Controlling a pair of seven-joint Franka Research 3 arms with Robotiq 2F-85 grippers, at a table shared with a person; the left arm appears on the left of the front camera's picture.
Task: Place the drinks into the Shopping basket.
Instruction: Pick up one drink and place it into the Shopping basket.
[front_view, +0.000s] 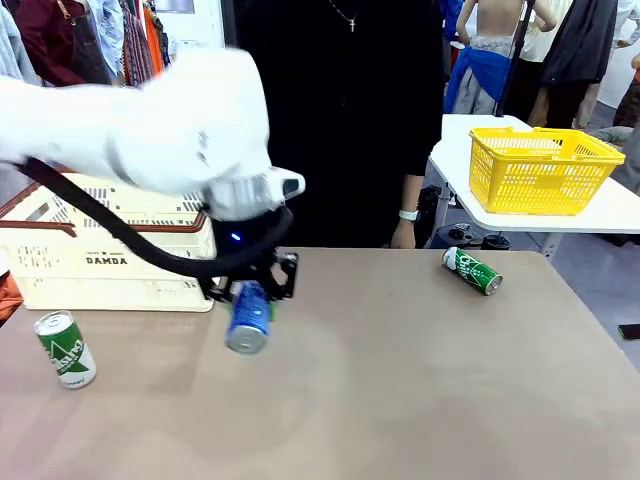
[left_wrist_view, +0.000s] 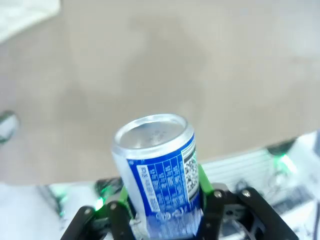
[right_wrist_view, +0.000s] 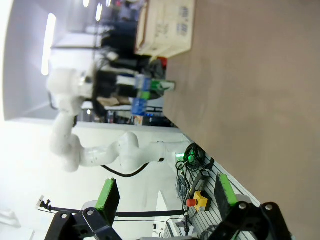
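Rightward of the left end effector (front_view: 255, 292), a broad stretch of bare brown surface (front_view: 400, 390) is lying open, reaching to the surface's right edge. The lying green can (front_view: 472, 270) is resting on its side well off to that end effector's right, close to the far edge. The Shopping basket (front_view: 100, 262) is sitting just to the left of the end effector and slightly beyond it, with its near wall and "DAMDA" lettering facing the front view. The upright green can (front_view: 66, 348) is standing further left, on the near side of the basket and apart from it.

The left end effector is clamping the blue can (left_wrist_view: 160, 170) between its green pads. The can is tilting, its silver end is pointing away from the wrist, and it is hanging above the surface. In the right wrist view the right end effector (right_wrist_view: 166, 192) is holding its fingers wide apart with nothing between them, off beyond the surface's edge.

A person (front_view: 340, 120) in dark clothing is standing at the far edge, beyond the left end effector. A yellow mesh basket (front_view: 540, 170) is sitting on a white side table (front_view: 600, 215) far to its right.
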